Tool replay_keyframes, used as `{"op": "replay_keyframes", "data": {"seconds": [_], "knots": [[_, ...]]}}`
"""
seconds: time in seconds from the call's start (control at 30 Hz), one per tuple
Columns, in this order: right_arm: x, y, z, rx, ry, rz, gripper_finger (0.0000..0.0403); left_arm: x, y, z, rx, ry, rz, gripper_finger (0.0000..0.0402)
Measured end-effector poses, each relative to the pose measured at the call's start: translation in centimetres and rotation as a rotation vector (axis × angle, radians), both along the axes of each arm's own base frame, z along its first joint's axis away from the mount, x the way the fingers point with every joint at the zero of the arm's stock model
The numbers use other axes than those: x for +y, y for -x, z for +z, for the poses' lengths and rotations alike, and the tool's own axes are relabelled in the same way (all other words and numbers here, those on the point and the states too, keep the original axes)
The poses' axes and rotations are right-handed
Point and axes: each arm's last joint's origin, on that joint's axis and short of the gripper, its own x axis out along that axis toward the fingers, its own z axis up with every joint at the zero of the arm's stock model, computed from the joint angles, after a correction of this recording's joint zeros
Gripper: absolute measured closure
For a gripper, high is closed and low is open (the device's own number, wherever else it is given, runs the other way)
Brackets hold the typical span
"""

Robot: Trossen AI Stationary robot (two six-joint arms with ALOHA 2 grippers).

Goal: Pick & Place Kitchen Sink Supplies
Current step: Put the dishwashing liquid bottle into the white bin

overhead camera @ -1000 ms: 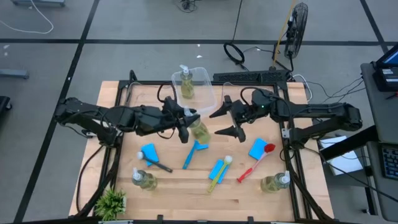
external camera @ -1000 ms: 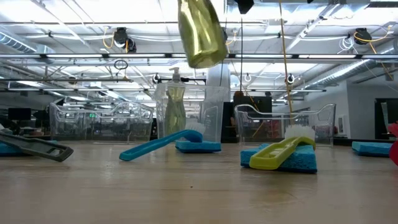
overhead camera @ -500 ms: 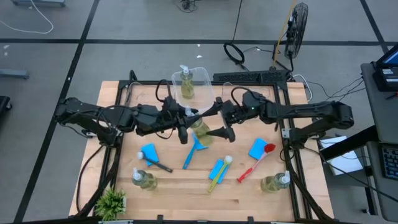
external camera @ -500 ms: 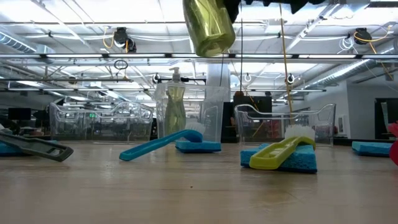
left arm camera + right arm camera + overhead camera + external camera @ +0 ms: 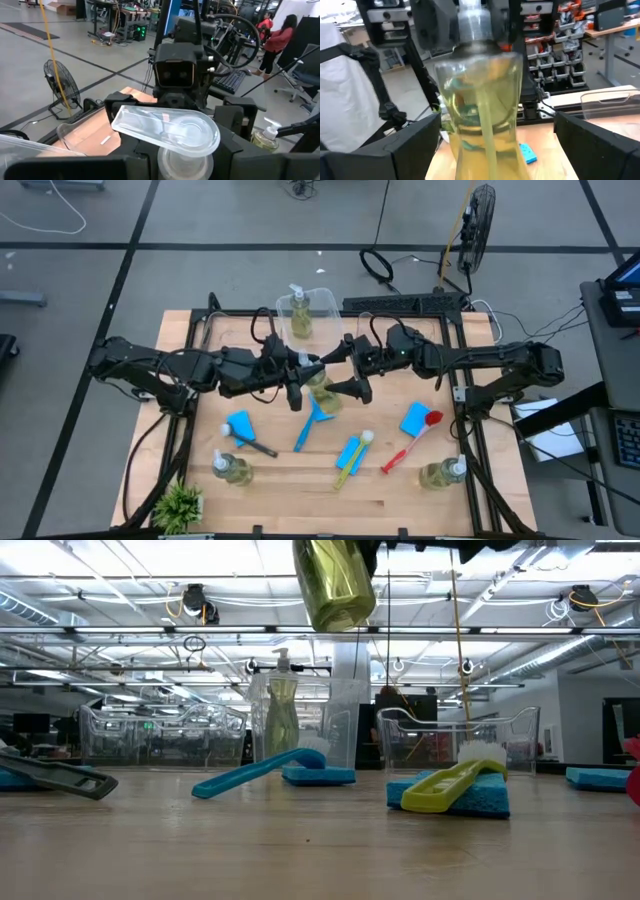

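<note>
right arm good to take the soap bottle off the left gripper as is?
Probably yes. The right gripper is open, with its fingers on either side of the soap bottle that the left gripper holds by the neck above the table. Nothing sits between.

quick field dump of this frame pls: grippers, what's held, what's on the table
left gripper: shut on soap bottle, holding it by the neck above the table
right gripper: open, fingers either side of the held bottle's body, not closed on it
handover: looks about to happen, not done
bin: one bottle inside
other bottles: front left, front right
brushes: blue, yellow-green, red, black
sponges
plant: front left corner
</note>
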Motion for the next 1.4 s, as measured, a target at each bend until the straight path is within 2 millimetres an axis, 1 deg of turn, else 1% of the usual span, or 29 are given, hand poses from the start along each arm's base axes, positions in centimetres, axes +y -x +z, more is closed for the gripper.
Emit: {"op": "replay_keyframes", "data": {"seconds": [0.07,0.13,0.2,0.3,0.47,0.6,0.67,0.77,1.1,1.17,1.23,1.27,1.4], "knots": [[0.2,-0.3,0.3,0.017,0.011,-0.008,0.0027,0.2,-0.1,0.0,-0.001,0.004,-0.004,0.0294],[0.2,-1.1,0.1,0.027,0.018,-0.018,0.0027,0.4,-0.4,-0.2,-0.001,0.009,-0.001,0.0294],[0.2,-1.5,-0.4,0.066,0.000,-0.011,0.0027,0.5,-0.5,-0.3,0.002,0.009,-0.008,0.0294],[0.1,-2.3,0.1,0.065,-0.003,0.011,0.0027,0.4,-0.6,-0.3,0.000,0.011,-0.019,0.0294],[0.1,-2.7,-0.7,0.133,-0.009,0.014,0.0028,0.3,-0.9,-0.7,0.021,0.010,-0.022,0.0294],[-0.2,-2.6,-0.3,0.110,-0.007,0.005,0.0034,0.5,-1.1,-0.9,0.024,0.023,-0.013,0.0294],[-0.2,-2.6,-0.4,0.122,-0.025,0.004,0.0047,0.5,-1.2,-1.0,0.031,0.021,-0.013,0.0294],[-0.2,-2.6,-0.4,0.128,-0.039,0.003,0.0077,0.8,-1.2,-1.0,0.033,0.022,-0.010,0.0294],[-0.2,-2.6,-0.5,0.128,-0.024,0.005,0.0210,1.3,-1.2,-1.0,0.026,0.035,-0.004,0.0295],[-0.2,-2.6,-0.5,0.129,-0.019,0.004,0.0230,1.4,-1.2,-1.0,0.025,0.038,-0.002,0.0295],[-0.2,-2.6,-0.5,0.127,-0.017,0.003,0.0242,1.4,-1.2,-1.0,0.025,0.038,-0.002,0.0294],[-0.3,-2.6,-0.5,0.127,-0.018,0.001,0.0243,1.5,-1.2,-1.0,0.026,0.035,-0.001,0.0287],[-0.7,-2.5,-0.6,0.139,-0.038,-0.012,0.0242,1.6,-1.2,-1.0,0.038,0.000,0.006,0.0234]]}}
